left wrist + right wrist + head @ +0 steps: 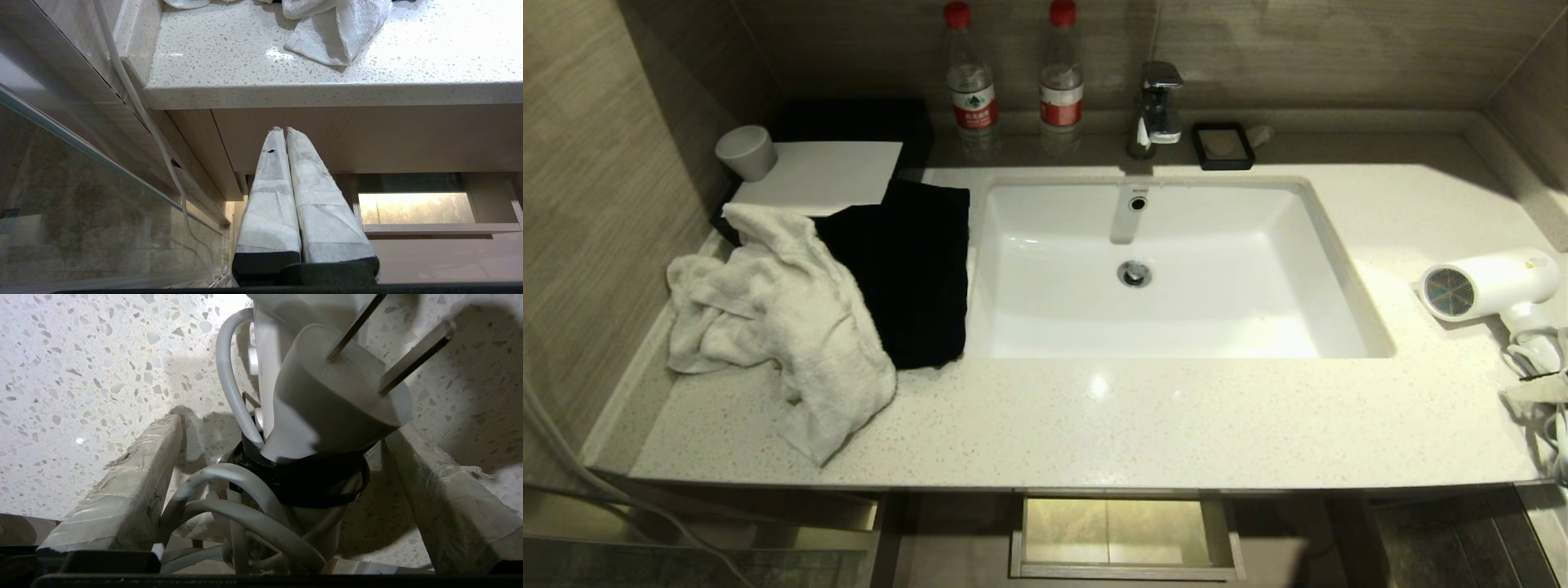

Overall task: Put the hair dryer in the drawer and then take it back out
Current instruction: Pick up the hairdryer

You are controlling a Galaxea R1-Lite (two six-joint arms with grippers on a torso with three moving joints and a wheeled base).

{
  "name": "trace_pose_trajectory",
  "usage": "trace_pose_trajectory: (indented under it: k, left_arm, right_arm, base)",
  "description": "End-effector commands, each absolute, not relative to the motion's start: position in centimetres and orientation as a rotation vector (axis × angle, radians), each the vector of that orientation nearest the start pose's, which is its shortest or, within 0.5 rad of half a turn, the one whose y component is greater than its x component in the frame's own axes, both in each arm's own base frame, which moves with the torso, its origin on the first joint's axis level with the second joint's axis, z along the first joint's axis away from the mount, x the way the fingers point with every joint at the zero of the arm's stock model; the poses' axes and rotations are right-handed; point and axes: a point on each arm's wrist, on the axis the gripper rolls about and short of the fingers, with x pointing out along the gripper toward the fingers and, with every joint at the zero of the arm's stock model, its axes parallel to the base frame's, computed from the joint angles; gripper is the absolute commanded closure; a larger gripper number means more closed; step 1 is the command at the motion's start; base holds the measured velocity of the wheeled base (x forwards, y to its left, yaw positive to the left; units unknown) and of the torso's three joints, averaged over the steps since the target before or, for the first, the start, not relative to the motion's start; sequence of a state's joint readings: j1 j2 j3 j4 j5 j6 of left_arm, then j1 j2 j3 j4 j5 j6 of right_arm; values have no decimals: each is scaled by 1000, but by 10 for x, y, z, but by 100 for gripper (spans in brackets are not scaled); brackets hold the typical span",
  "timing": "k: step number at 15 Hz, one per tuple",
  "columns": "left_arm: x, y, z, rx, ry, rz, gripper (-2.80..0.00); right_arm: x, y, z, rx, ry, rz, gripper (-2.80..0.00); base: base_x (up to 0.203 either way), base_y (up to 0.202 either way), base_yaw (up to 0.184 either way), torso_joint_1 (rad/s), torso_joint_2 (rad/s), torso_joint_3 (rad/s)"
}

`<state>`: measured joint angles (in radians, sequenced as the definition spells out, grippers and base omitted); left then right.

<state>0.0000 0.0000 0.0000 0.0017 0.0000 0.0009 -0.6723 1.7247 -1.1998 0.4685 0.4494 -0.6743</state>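
The hair dryer (1490, 286) lies on the countertop (1143, 425) right of the sink (1176, 269). The right gripper (282, 490) straddles its plug (339, 404) and coiled cord (245, 522), fingers spread wide, apparently not touching. The left gripper (286, 131) hangs closed before the open drawer (1125, 569).

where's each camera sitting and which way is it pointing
Head: high up, facing down at the countertop, sink, hair dryer and open drawer; a right end effector fingertip shows at the right edge.
Left wrist: low, slightly above counter height, behind the shut left end effector, facing the drawer.
Right wrist: just above the countertop, open right end effector straddling the cord and plug.
Head and left wrist share the white towel.
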Motion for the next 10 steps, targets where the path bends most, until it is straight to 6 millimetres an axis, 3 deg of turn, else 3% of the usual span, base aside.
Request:
trace_pose_trajectory:
  k: [1,10]
  left_arm:
    - [-23,0,75,0,2,0,0]
    - [-23,0,75,1,2,0,0]
  right_arm:
    - [233,-172,190,-102,857,90,-280]
    - [234,-174,195,-159,839,104,-280]
  base:
    - [0,0,0,0,0,0]
    - [0,0,0,0,0,0]
